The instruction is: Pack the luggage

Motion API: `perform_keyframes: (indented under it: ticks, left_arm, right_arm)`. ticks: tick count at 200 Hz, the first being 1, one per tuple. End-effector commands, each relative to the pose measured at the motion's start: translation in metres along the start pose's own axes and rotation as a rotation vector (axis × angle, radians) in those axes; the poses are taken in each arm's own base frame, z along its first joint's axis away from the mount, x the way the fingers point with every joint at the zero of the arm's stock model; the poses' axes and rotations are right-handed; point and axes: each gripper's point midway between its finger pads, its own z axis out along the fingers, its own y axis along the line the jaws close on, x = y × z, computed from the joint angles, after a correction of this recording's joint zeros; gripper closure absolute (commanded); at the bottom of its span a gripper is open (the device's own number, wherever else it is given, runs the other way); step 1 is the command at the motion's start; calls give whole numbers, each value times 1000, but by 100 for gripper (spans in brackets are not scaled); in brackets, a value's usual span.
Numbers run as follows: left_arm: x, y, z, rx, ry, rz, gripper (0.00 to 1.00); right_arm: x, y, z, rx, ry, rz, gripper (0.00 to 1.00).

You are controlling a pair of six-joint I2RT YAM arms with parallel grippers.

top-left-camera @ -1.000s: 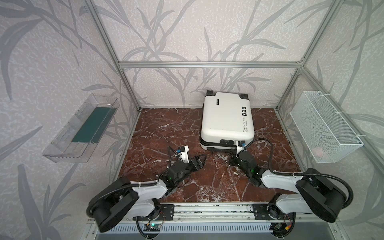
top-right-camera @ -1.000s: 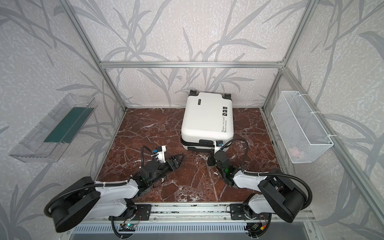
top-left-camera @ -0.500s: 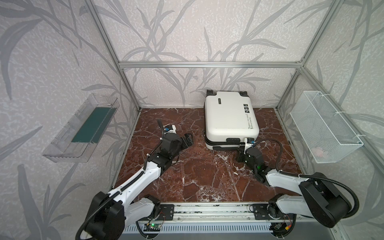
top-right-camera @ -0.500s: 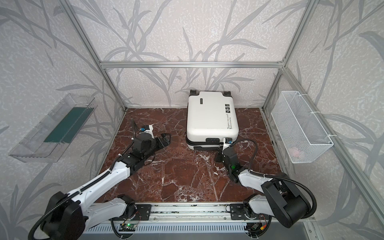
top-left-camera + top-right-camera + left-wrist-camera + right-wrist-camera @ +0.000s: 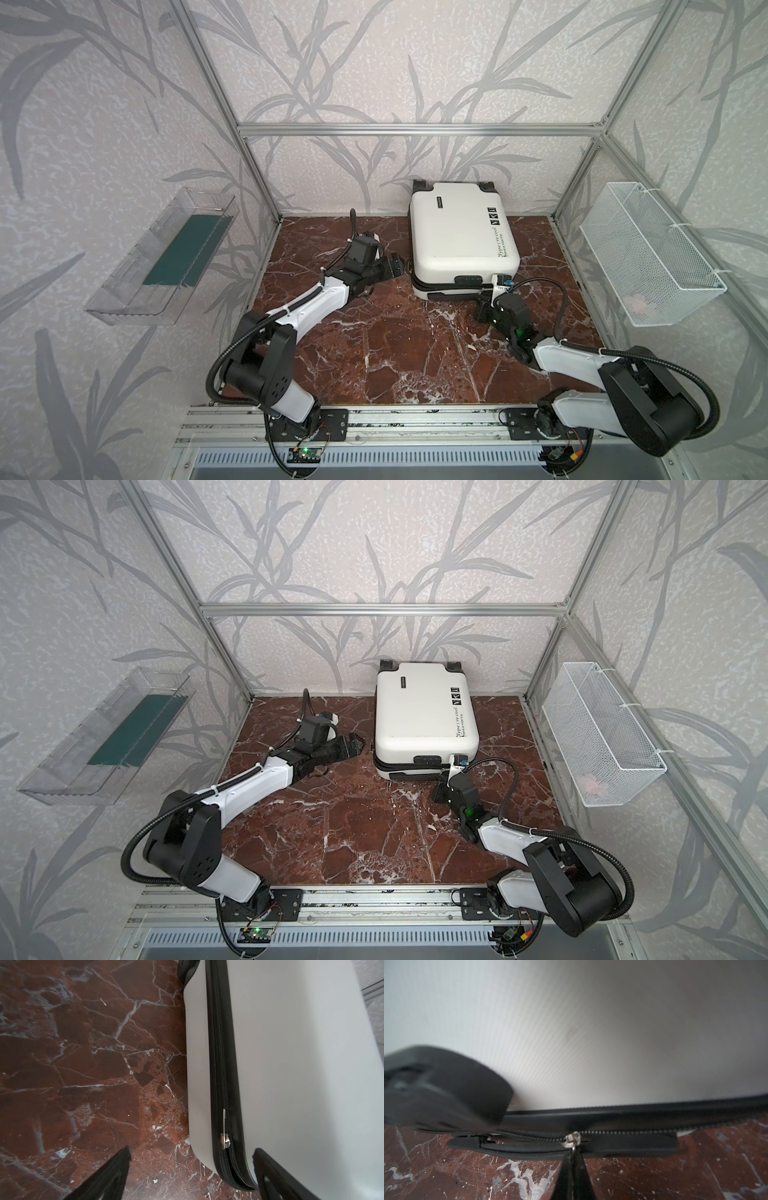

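Marble tabletop (image 5: 395, 353) holds the luggage (image 5: 461, 237), flat at far centre. Right gripper (image 5: 573, 1154) is clamped on the zip pull (image 5: 572, 1139) at its near edge; left gripper (image 5: 392, 266) gapes empty beside its left side. Best to draw the pull along the track, low and steady, while the left braces the shell.

You're looking at: 1 luggage (image 5: 461, 245) @ 12 o'clock, 2 grippers (left gripper (image 5: 397, 266), right gripper (image 5: 485, 296)), 2 zip pulls (side zip pull (image 5: 225, 1141), front zip pull (image 5: 572, 1139)), 1 tray (image 5: 124, 309) @ 9, 1 basket (image 5: 648, 249) @ 3.
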Motion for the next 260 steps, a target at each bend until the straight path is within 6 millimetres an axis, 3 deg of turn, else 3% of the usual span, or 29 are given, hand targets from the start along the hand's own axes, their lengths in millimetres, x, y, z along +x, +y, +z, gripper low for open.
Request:
perform_keyframes:
  ticks: [1, 56, 101, 133, 167, 196, 212, 260]
  left_arm:
    - [-6, -7, 9, 16, 29, 26, 7]
    - [-10, -7, 36, 5, 68, 5, 10]
    - [15, 15, 39, -71, 147, -10, 13]
    - [38, 34, 20, -129, 179, -21, 15]
    - [56, 39, -11, -110, 160, -40, 17]
    - [43, 37, -29, -111, 85, 46, 15]
    - [32, 27, -34, -69, 36, 141, 15]
    - [18, 21, -38, -41, -55, 373, 15]
  right_arm:
    - [22, -23, -1, 90, 87, -7, 100]
    - [22, -22, -1, 84, 85, -9, 100]
    - [21, -22, -1, 81, 80, -11, 100]
    - [22, -22, -1, 80, 79, -11, 100]
    - [22, -20, -1, 74, 80, -12, 100]
    - [22, -20, 0, 69, 83, -13, 100]
    - [23, -20, -1, 70, 84, -13, 100]
    - [24, -20, -3, 65, 82, -6, 100]
